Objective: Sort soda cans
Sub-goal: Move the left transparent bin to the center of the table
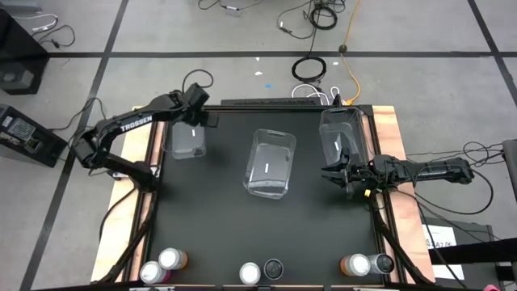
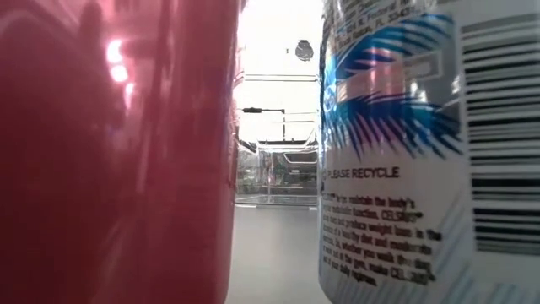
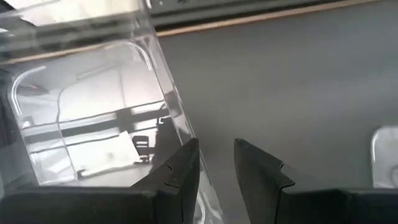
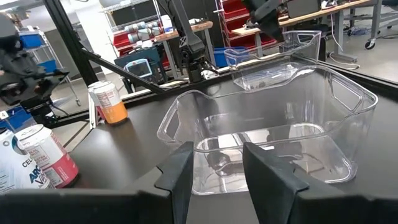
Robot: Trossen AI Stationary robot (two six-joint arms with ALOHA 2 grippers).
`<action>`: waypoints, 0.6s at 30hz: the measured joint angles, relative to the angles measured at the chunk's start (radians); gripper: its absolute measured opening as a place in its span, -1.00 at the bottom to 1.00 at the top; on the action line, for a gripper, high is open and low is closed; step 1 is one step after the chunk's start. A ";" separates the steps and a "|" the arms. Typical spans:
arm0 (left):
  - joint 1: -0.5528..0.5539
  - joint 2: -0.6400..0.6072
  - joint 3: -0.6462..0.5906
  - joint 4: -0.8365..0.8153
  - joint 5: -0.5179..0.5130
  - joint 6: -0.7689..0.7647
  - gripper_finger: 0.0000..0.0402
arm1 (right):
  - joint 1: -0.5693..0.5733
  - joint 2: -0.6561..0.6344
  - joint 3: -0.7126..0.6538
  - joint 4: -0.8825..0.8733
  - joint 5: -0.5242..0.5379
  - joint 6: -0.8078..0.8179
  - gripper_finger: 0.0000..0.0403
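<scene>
The soda cans (image 1: 262, 270) line the worktop's (image 1: 218, 234) six o'clock edge, seemingly untouched. The left tool (image 3: 216, 163) and right tool (image 4: 216, 163), both slightly apart, sit by the bins (image 1: 268, 164). Either should open wider, then approach one can squarely.

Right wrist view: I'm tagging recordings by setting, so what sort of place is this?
Probably a robotics lab or workshop. Red parts bins on shelving and a workbench stand behind the black table, and cables trail across the tiled floor in the high view.
</scene>
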 joint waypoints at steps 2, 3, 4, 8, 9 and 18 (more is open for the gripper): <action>0.018 0.000 0.001 0.020 0.000 0.000 -0.46 | 0.000 0.000 0.000 0.000 0.000 0.000 -0.35; 0.026 0.001 0.002 0.027 -0.001 -0.001 -0.46 | 0.000 0.000 0.000 0.000 0.000 0.000 -0.35; 0.031 0.006 0.003 0.033 -0.001 -0.001 -0.46 | 0.000 0.000 0.000 0.000 0.000 0.000 -0.35; 0.039 0.048 0.003 0.032 0.000 -0.025 -0.46 | 0.000 0.000 0.000 0.000 0.000 0.000 -0.35; 0.039 0.059 0.003 0.031 0.000 -0.027 -0.46 | 0.000 0.000 0.000 0.000 0.000 0.000 -0.35; 0.039 0.166 0.003 0.033 -0.009 -0.146 -0.46 | 0.000 0.000 0.000 0.000 0.000 0.000 -0.35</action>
